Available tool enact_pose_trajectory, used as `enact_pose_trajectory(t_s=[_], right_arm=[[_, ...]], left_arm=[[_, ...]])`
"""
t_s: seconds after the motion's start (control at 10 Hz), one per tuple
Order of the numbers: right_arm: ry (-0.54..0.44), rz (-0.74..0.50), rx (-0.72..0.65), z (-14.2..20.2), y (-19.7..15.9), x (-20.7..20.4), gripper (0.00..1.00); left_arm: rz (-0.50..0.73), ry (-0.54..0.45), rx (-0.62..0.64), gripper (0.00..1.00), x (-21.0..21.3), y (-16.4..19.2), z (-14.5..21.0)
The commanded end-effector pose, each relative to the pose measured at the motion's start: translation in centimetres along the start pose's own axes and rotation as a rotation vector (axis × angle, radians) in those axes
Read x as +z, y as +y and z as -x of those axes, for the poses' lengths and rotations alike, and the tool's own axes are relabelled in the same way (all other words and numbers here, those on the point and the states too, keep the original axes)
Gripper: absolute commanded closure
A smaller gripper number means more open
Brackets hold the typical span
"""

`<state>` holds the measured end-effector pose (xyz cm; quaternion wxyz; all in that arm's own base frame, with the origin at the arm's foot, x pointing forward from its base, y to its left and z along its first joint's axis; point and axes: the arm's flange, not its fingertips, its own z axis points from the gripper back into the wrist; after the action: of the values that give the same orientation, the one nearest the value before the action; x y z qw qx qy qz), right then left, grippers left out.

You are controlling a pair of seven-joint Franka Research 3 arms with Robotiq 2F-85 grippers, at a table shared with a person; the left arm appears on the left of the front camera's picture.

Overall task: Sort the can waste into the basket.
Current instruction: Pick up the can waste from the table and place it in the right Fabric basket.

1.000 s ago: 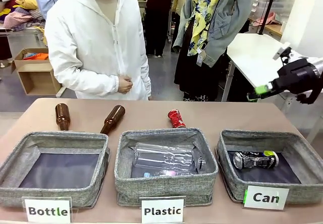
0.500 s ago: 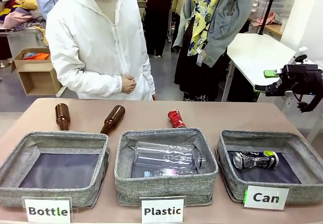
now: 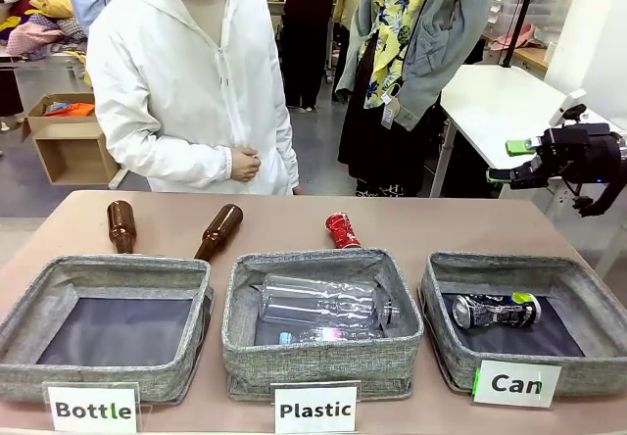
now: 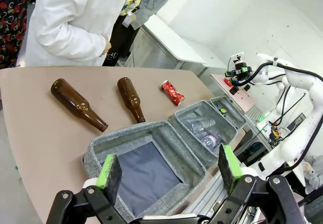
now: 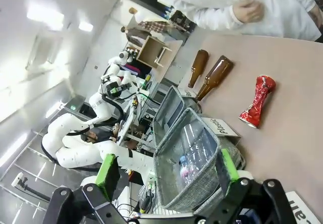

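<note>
We log the right gripper (image 3: 509,161) wide open and empty, above the table's (image 3: 470,224) far right edge; the left gripper (image 4: 169,166) is likewise spread, holding nothing. The black-and-silver can (image 3: 495,310) lies inside the basket (image 3: 593,374). The red can (image 3: 342,230) lies on the table just behind the middle bin (image 3: 323,357).

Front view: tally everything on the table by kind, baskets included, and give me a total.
Brown glass bottles: 2
Clear plastic bottles: 2
Crushed cans: 2, the red can and the black-and-silver can
Grey baskets: 3, the Bottle basket, Plastic basket and Can basket
Total: 9
</note>
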<state>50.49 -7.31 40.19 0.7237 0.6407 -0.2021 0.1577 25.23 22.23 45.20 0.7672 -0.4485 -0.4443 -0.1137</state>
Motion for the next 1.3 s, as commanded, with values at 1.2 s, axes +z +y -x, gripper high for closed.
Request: enact_pose_trajectory(t_s=[1.2], right_arm=[[0.111, 0.194, -0.145, -3.0, 1.6, -5.9, 0.00]], left_arm=[[0.011, -0.021, -0.021, 0.00, -0.1, 0.1, -0.2]])
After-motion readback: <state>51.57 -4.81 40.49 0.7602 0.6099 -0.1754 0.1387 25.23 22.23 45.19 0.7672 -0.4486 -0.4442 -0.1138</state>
